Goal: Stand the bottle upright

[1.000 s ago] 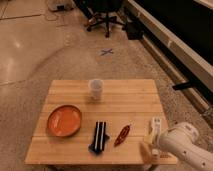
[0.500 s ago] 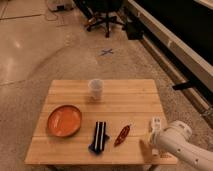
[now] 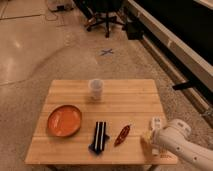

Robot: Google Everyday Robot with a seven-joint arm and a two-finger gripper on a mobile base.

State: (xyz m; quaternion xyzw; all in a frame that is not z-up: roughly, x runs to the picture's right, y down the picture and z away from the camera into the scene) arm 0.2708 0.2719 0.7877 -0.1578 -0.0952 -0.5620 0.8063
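Note:
The bottle point(image 3: 157, 122) is a small whitish thing lying near the right edge of the wooden table point(image 3: 125, 102). Both its ends show; the middle is hidden under my arm. My gripper point(image 3: 151, 136) is down at the bottle's middle, at the table's front right corner, on the end of the white arm that reaches in from the lower right. Whether it touches the bottle cannot be made out.
A translucent cup point(image 3: 96, 88) stands at the back middle. An orange plate point(image 3: 64, 120) lies at the left, with a dark striped item point(image 3: 100, 136) and a small red-brown pointed object point(image 3: 122, 135) in the front middle. An office chair point(image 3: 106, 19) stands far behind.
My arm has slid left and down over the bottle, so less of the bottle shows now. Nothing else on the table has moved.

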